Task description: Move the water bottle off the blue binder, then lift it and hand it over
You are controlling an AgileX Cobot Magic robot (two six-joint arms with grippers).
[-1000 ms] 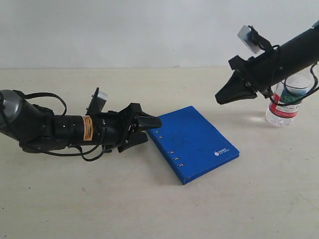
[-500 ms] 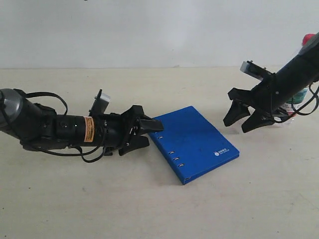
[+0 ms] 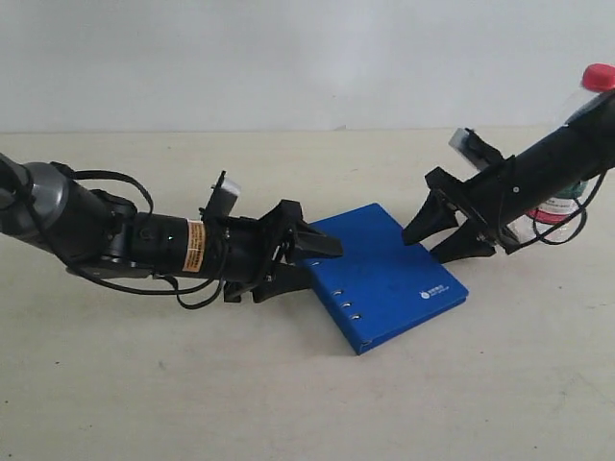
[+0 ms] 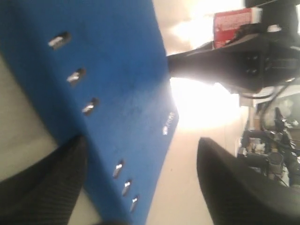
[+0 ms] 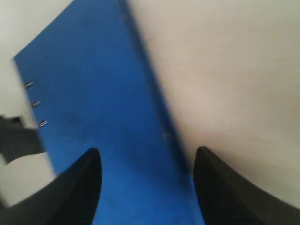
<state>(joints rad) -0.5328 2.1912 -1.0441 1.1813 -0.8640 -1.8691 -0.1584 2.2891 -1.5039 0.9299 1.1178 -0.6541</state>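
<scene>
Since the water bottle (image 3: 557, 205) stands upright on the table (image 3: 288, 403) behind the right arm, well apart from the blue binder (image 3: 384, 274), step 1 of the task, getting the bottle off the binder, reads as done. The arm hides much of the bottle: only its red cap and part of its red and white label show, back on the wrist side of the right gripper (image 3: 420, 249) and not between its fingers.

That gripper is spread wide and holds nothing. Its 2 fingertips point down at the binder edge nearest it, and in the right wrist view the blue cover fills the gap between the fingers (image 5: 77, 192). Whether the tips touch the cover I cannot tell.

The left gripper (image 3: 324, 264) is likewise spread wide and empty. It brackets the binder's holed edge, with 1 finger above the cover's corner and 1 low beside the edge. In the left wrist view the row of holes lies just ahead of its fingers.

What is left, as I judge it, is the lift and the handover. The binder appears to lie flat on the table, and neither gripper has closed on it. With both at opposite edges, the task seems to sit at the start of step 2 of 3.
</scene>
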